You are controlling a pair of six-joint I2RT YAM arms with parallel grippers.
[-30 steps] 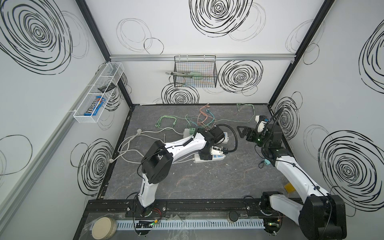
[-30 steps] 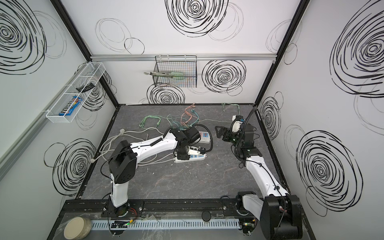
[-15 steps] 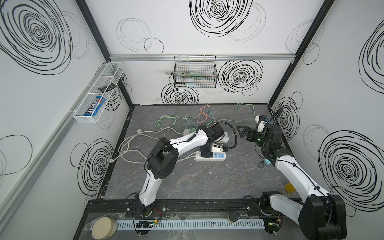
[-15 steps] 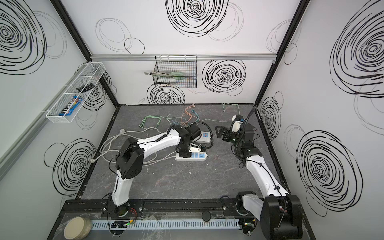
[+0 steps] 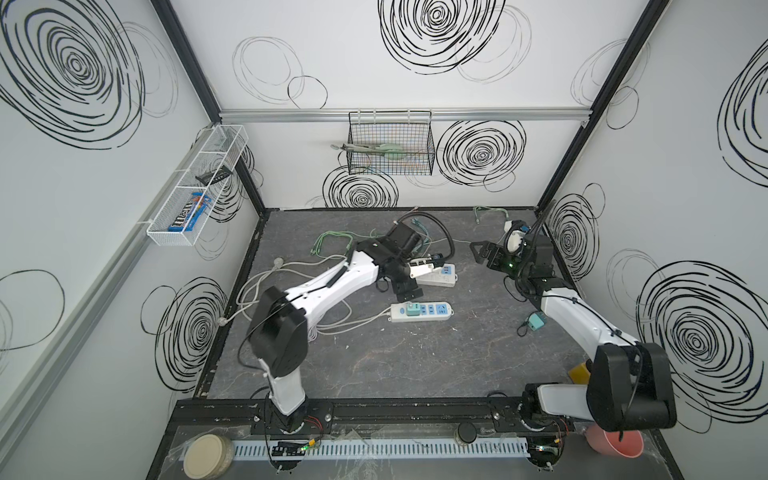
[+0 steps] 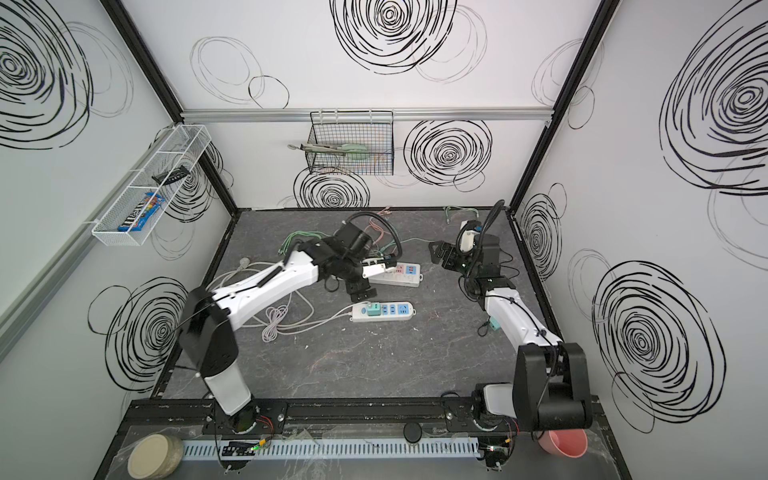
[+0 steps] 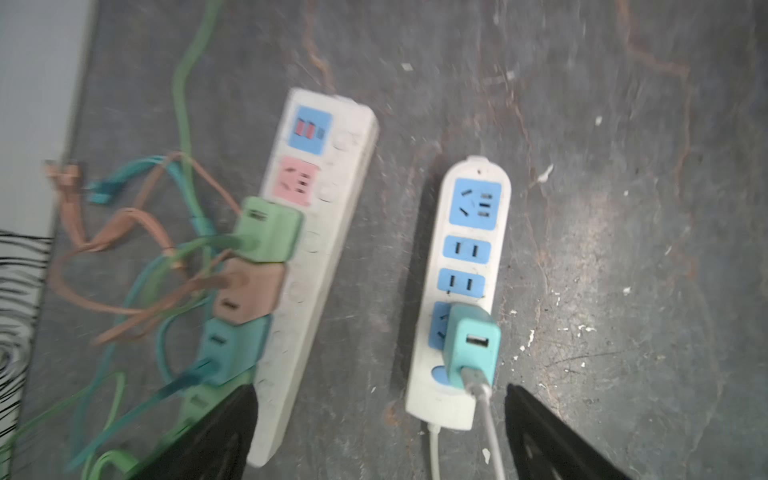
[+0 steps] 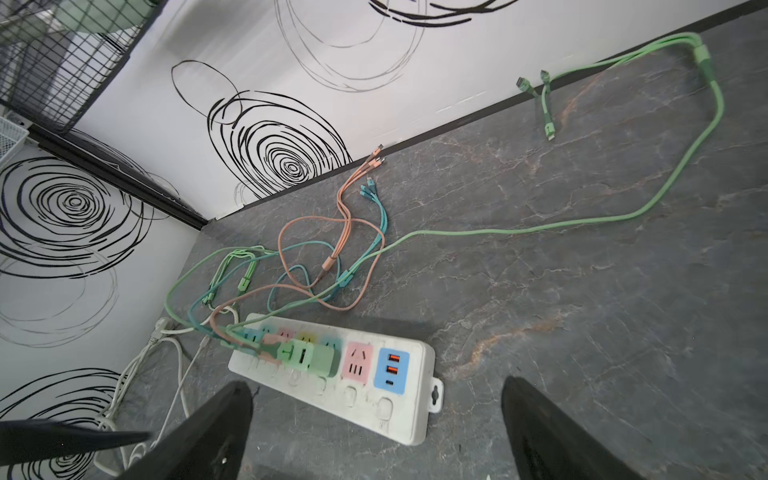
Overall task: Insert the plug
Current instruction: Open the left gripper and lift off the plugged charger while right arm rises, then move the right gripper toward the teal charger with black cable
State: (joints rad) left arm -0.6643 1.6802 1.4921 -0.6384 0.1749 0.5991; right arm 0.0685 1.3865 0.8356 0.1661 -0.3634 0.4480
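Note:
A teal plug (image 5: 412,309) (image 6: 373,309) (image 7: 471,349) stands seated in the end socket of the small white power strip (image 5: 432,312) (image 6: 395,312) (image 7: 457,224) with blue sockets. A grey cable runs out of the plug's face. My left gripper (image 5: 419,280) (image 6: 372,280) (image 7: 380,395) hangs open just behind and above that strip, holding nothing, with the plug between its fingers' line of sight but apart from them. My right gripper (image 5: 478,251) (image 6: 436,251) (image 8: 378,390) is open and empty at the back right, facing the larger strip.
A larger white strip (image 5: 436,276) (image 7: 320,249) (image 8: 345,374) carries green, pink and teal plugs with coloured cables (image 8: 332,257) spread toward the back wall. White cords (image 5: 266,291) lie at the left. Another teal plug (image 5: 536,322) lies under my right arm.
My left gripper opened, let go of the teal plug and drew up and back from the small strip. The plug stays in its socket. The right arm has moved a little.

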